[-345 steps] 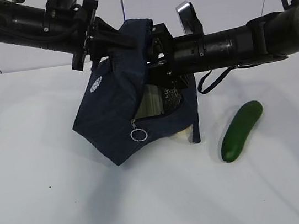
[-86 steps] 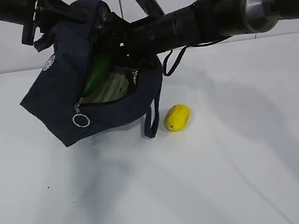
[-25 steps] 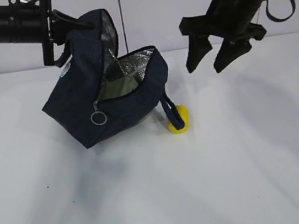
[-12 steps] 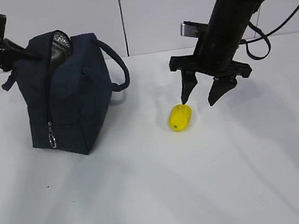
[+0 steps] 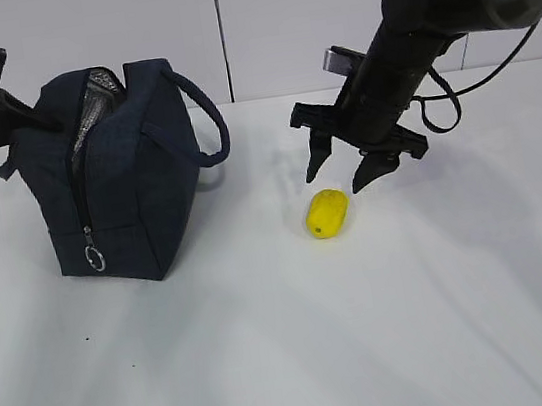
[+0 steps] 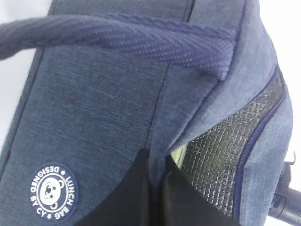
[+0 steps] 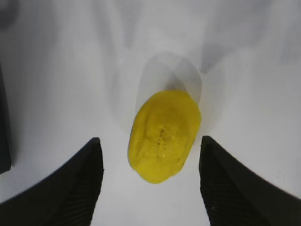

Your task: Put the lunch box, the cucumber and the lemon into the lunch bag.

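The lemon [image 5: 327,213] lies on the bench between the right gripper's [image 5: 338,168] spread jaws, while the left gripper [image 6: 157,188], clamped shut, holds the lunch bag [image 5: 121,174] open.

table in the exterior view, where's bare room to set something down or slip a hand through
The whole near half of the table, in front of the lunch bag and the lemon, is bare. So is the strip between bag and lemon, and the right side past the right pincer. It is crowded just above the lemon, where that open pincer hangs, and at the bag's top left, where the left pincer grips it.
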Controlling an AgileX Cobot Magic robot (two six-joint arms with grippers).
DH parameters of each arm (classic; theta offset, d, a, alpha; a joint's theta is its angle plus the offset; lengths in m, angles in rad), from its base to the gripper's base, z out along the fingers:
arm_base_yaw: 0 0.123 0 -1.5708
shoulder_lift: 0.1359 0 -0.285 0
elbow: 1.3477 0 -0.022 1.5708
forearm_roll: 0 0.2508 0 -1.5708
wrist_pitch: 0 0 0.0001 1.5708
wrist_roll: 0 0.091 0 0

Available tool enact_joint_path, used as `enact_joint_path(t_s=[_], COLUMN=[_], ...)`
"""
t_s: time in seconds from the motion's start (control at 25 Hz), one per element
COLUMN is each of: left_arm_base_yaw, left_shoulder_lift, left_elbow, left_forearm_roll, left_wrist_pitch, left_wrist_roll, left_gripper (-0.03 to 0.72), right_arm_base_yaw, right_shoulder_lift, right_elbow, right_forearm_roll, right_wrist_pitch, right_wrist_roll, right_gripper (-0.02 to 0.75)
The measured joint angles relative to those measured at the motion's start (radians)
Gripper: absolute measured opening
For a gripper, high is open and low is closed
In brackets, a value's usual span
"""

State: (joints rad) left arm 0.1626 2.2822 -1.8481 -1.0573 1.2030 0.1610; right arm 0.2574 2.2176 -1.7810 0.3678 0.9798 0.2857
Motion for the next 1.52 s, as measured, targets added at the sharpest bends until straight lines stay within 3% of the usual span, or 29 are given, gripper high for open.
enact_joint_path(t_s=[0.92,1.52], left_arm_base_yaw=[0.000,0.000], left_shoulder_lift=[0.000,0.000], left_elbow=[0.000,0.000], left_forearm_roll=[0.004,-0.003], left_wrist_pitch=[0.000,0.000], left_wrist_roll=[0.000,-0.004], left_gripper=[-0.009,-0.009], right_arm_base_yaw=[0.024,0.024], right_shoulder_lift=[0.070,0.084], right_elbow=[0.000,0.000], right_forearm_roll=[0.025,-0.018], right_wrist_pitch=[-0.066,-0.057], right_wrist_roll=[0.020,0.020], right_gripper=[0.498,0.496])
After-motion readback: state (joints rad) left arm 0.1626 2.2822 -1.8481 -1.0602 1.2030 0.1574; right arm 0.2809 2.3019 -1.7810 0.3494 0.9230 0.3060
